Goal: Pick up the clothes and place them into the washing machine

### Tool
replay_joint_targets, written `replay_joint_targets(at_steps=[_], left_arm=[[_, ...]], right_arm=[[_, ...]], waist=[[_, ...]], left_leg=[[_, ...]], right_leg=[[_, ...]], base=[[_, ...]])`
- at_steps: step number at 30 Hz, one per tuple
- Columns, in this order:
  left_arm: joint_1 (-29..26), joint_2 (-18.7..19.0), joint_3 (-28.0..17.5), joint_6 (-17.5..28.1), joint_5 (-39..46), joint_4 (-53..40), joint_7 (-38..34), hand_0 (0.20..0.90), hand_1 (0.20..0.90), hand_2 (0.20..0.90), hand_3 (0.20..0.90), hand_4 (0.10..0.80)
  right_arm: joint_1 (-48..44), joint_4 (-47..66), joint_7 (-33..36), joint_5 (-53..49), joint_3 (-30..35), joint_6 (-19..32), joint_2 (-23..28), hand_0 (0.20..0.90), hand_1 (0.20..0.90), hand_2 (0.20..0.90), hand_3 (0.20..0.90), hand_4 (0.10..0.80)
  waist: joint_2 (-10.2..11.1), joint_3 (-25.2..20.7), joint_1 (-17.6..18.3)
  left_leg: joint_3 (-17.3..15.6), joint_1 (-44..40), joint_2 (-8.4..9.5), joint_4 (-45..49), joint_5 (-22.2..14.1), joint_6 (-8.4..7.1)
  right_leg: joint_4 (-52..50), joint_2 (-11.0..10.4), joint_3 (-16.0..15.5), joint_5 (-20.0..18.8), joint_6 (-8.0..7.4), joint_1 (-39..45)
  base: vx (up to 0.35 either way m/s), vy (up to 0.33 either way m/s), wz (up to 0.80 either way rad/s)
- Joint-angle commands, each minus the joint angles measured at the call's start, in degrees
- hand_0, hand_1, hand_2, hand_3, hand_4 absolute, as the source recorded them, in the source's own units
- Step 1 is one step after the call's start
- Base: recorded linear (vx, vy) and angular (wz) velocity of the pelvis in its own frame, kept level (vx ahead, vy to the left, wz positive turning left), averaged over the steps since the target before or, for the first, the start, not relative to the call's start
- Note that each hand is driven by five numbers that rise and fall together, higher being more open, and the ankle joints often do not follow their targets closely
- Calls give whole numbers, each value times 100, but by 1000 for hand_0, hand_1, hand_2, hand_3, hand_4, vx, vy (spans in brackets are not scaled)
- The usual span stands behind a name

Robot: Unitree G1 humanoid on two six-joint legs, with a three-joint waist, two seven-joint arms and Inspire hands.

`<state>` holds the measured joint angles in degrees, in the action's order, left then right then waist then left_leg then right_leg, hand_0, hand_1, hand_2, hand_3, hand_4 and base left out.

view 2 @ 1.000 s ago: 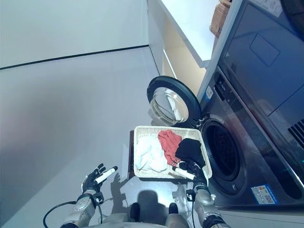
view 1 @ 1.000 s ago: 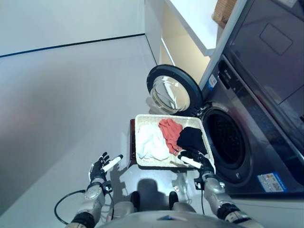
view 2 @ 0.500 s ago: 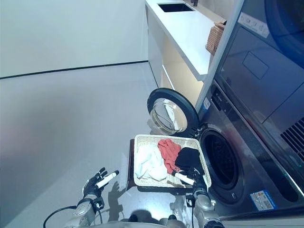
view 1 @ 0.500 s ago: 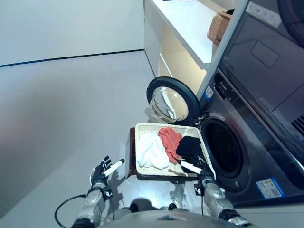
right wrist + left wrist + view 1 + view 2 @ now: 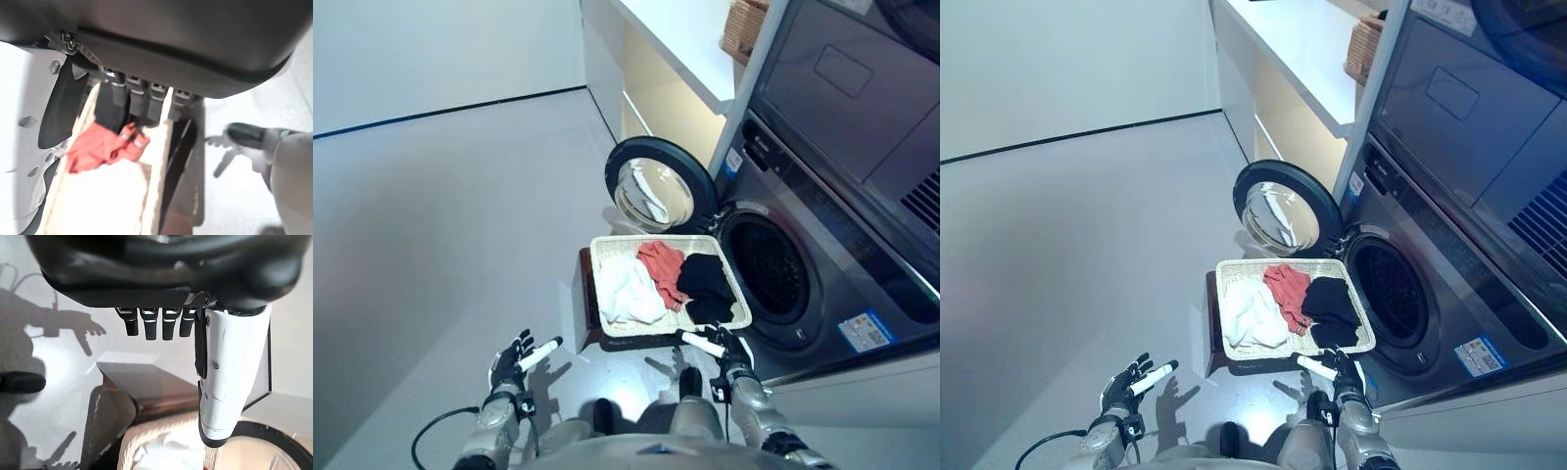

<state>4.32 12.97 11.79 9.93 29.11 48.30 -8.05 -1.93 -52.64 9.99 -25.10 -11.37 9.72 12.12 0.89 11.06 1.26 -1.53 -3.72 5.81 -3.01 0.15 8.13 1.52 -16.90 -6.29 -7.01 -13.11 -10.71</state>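
the left eye view shows the wicker basket (image 5: pixel 741 305) on a low dark stand in front of the washing machine (image 5: pixel 822 245), with its round door (image 5: pixel 658 192) swung open to the robot's left of the drum opening (image 5: pixel 766 270). compared with a second ago the whole picture has shifted, so the camera has moved and not the things; the right hand (image 5: pixel 720 350), which was over the basket's near edge beside the black garment (image 5: pixel 708 282), now sits a little lower, just outside the near rim, and it has taken nothing. both hands are released: the right one has relaxed fingers in its wrist view, holding no cloth, and the left hand (image 5: pixel 516 359) hangs with straight fingers over the bare floor, well apart from the basket. all the clothes are in the basket: the white garment (image 5: pixel 625 290) on the robot's left, the red garment (image 5: pixel 660 269) in the middle, the black one nearest the machine. i judge the task is at its start and no grasp is made yet. around there is a white counter (image 5: pixel 695 49) with another woven basket (image 5: pixel 742 24) on it. nothing blocks the drum opening, but the basket's rim stands between the right hand and the clothes, and the open door is near the far edge of the basket.
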Motion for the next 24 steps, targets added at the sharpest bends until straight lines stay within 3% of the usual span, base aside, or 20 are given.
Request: replay_joint_targets(at_steps=[1,4,5,6,7,8,13,17,18,22,24], left_arm=[[-277,129,-231,382,22,-412,-52,900,900,900,900,800],[-246,113,-200,374,38,-416,-45,900,900,900,900,800],[-235,117,-185,368,42,-428,-44,900,900,900,900,800],[-261,135,-168,363,55,-428,-54,900,900,900,900,800],[-258,111,-143,365,73,-378,-58,900,900,900,900,800],[-258,110,-144,365,73,-378,-58,900,900,900,900,800],[-599,-87,84,416,221,-100,-98,900,900,900,900,800],[-660,-135,209,435,257,-123,-118,900,900,900,900,800],[-695,-132,209,439,247,-104,-135,900,900,900,900,800],[-764,-170,258,434,263,-33,-140,900,900,900,900,800],[-804,-213,325,395,236,13,-107,900,900,900,900,800]], right_arm=[[-395,553,101,167,-3,258,146,900,900,900,900,800],[-315,558,76,181,-10,244,153,900,900,900,900,800],[-271,603,63,191,-18,246,163,900,900,900,900,800],[-244,639,30,176,-40,256,169,900,900,900,900,800],[-238,527,-1,173,-81,259,170,900,900,900,900,800],[-240,524,-1,172,-83,261,171,900,900,900,900,800],[-422,142,127,125,-32,395,339,900,900,900,900,800],[-403,-58,155,102,-82,414,371,900,900,900,900,800],[-344,-129,147,43,-73,435,373,900,900,900,900,800],[-299,-245,165,-61,-83,498,402,900,900,900,900,800],[-248,-258,184,-118,-16,535,450,900,900,900,900,800]], waist=[[160,-29,105],[193,-36,114],[178,-37,132],[160,-37,135],[191,-83,113],[182,-75,119],[27,-158,206],[-62,-167,200],[-103,-171,194],[-53,-113,162],[-10,-40,167]], left_leg=[[370,-831,-349,67,-783,-768],[456,-957,-433,10,-838,-807],[511,-993,-504,0,-845,-824],[548,-1005,-598,24,-850,-857],[595,-1031,-705,6,-903,-927],[600,-1044,-716,1,-906,-929],[831,-811,-1203,90,-593,-1208],[906,-707,-1359,145,-331,-1274],[922,-626,-1490,257,-178,-1319],[865,-345,-1594,945,43,-1340],[655,-146,-1560,1459,186,-1331]], right_leg=[[89,129,181,-1414,7,-257],[-184,214,378,-1357,22,-303],[-413,296,456,-1185,58,-406],[-724,448,449,-747,141,-448],[-747,546,309,-491,250,-294],[-743,553,298,-488,252,-277],[-980,835,-44,-25,467,-283],[-1078,960,-78,82,562,-337],[-1138,1104,-44,233,671,-372],[-1121,1380,55,416,890,-207],[-1062,1463,39,526,1008,33]], base=[[242,-127,7],[244,-157,37],[115,-101,41],[224,-273,19],[153,-224,3],[162,-276,1],[109,-232,49],[79,-172,19],[73,-208,2],[83,-235,8],[72,-169,14]])
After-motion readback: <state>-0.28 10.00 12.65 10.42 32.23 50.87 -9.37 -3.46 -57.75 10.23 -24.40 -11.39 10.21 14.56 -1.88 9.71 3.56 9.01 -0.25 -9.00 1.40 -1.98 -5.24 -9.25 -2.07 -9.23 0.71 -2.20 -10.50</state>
